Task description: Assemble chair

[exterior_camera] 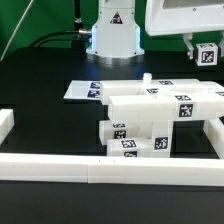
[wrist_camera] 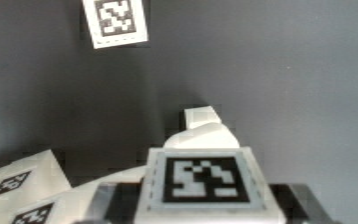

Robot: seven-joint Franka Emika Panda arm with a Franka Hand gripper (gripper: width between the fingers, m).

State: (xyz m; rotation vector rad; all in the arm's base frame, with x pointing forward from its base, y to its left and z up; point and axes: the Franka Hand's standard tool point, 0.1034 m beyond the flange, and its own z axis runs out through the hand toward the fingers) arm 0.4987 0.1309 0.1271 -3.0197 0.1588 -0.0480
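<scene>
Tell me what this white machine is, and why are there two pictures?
The white machine at the back is a robot arm. One picture comes from a camera standing away from the arm. The other comes from a camera on the arm's wrist, looking past its claw. On the black table there are a half-built white chair, a flat marker board with square tags, and a long white rail. The claw is holding a small white block with a tag. It looks lifted up, apart from the chair.

The end effector (exterior_camera: 203, 48) holds a tagged block (exterior_camera: 208, 54) clear of the chair (exterior_camera: 150, 112).
</scene>
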